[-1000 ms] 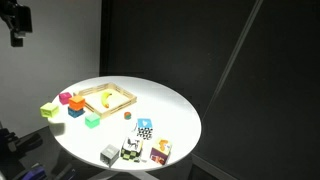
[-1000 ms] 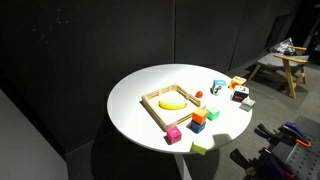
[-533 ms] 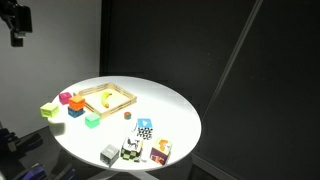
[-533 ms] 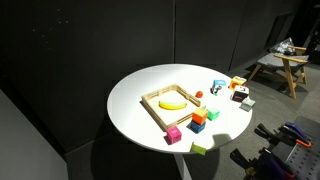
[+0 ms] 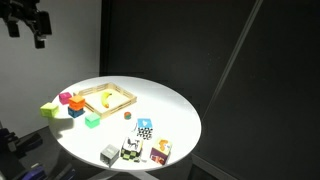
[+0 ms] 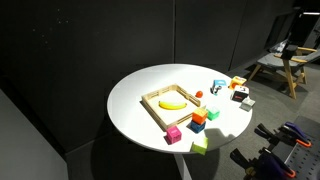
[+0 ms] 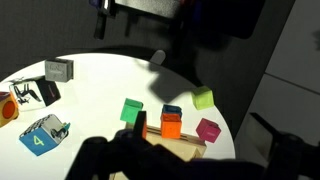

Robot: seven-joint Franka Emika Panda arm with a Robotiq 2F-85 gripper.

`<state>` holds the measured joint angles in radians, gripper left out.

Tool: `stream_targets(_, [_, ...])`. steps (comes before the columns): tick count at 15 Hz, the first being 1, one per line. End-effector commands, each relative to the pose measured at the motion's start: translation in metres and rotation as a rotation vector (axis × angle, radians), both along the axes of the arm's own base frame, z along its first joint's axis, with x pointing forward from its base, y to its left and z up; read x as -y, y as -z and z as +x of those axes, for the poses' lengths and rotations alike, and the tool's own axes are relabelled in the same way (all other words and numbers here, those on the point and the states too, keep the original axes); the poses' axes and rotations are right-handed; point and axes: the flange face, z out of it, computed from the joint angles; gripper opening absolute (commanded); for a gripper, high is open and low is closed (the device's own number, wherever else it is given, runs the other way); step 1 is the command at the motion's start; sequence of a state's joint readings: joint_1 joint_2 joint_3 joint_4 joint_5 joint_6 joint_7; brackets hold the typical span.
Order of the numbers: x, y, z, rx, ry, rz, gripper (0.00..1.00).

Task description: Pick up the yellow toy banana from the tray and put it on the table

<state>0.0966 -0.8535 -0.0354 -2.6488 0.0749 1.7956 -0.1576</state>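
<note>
Jaws: wide open; gripper (image 5: 27, 22) is a small dark shape, upper left of frame, well above table (image 5: 165, 108).
Banana: yellow toy banana (image 5: 107, 98) lies inside tray (image 5: 127, 98), untouched, left-centre of frame.
Tray: on table, w/ coloured blocks (image 5: 92, 120) just beside it.
Wrist view: gripper is a dark blur along bottom edge.
</note>
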Motion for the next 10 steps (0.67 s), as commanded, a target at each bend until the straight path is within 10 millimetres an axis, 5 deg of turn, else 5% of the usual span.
stream_targets(1, [-0.003, 0.002, 0.034, 0.035, -0.012, -0.004, 1.00])
stream_targets(10, [-0.009, 0.011, 0.124, 0.056, -0.019, -0.023, 1.00])
